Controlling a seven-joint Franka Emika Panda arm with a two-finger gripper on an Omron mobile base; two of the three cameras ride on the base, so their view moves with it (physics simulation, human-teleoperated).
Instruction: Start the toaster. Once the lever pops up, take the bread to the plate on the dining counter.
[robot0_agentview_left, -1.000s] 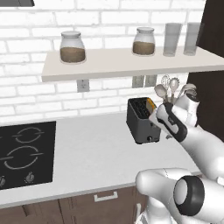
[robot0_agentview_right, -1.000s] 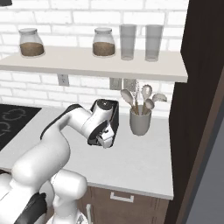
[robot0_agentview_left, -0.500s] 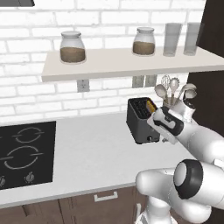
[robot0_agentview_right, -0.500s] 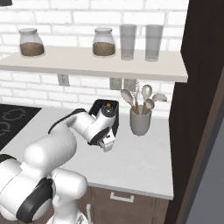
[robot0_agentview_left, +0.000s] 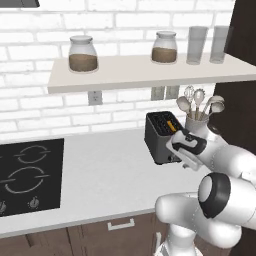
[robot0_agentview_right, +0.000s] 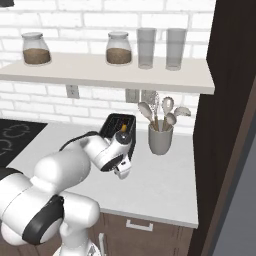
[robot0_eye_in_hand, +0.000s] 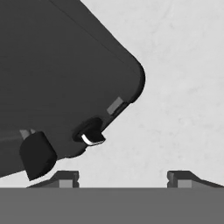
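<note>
1. Left base view shows a pale grey counter (robot0_agentview_left: 105, 175) under a white brick wall (robot0_agentview_left: 50, 105), with dark wood drawers below its front edge.
2. A black cooktop (robot0_agentview_left: 27, 172) sits flat in the counter at the left, with round ring marks and small knobs.
3. A long white shelf (robot0_agentview_left: 140, 72) hangs on the wall. Two glass jars with brown stuff inside (robot0_agentview_left: 82, 53) (robot0_agentview_left: 164, 47) stand on it, and two tall clear glasses (robot0_agentview_left: 197, 45) stand further right.
4. A grey cup of spoons and whisks (robot0_agentview_right: 160, 140) stands on the counter just beside the toaster (robot0_agentview_left: 161, 137), next to a tall dark cupboard (robot0_agentview_right: 230, 100).
5. That toaster is a small dark box with two slots on top, near the back of the counter and well apart from the cooktop.
6. A bit of orange-brown bread (robot0_agentview_right: 123, 128) sits down in a slot (only its edge can be seen).
7. Hand view looks at the toaster's dark side up close, tilted, with a small dark knob that has a shiny tip (robot0_eye_in_hand: 90, 135) and a dark rounded lever at the left.
8. The gripper (robot0_eye_in_hand: 122, 177) is right next to the toaster's side, and its two tips (robot0_eye_in_hand: 65, 177) stand fairly wide apart with nothing between them.
</note>
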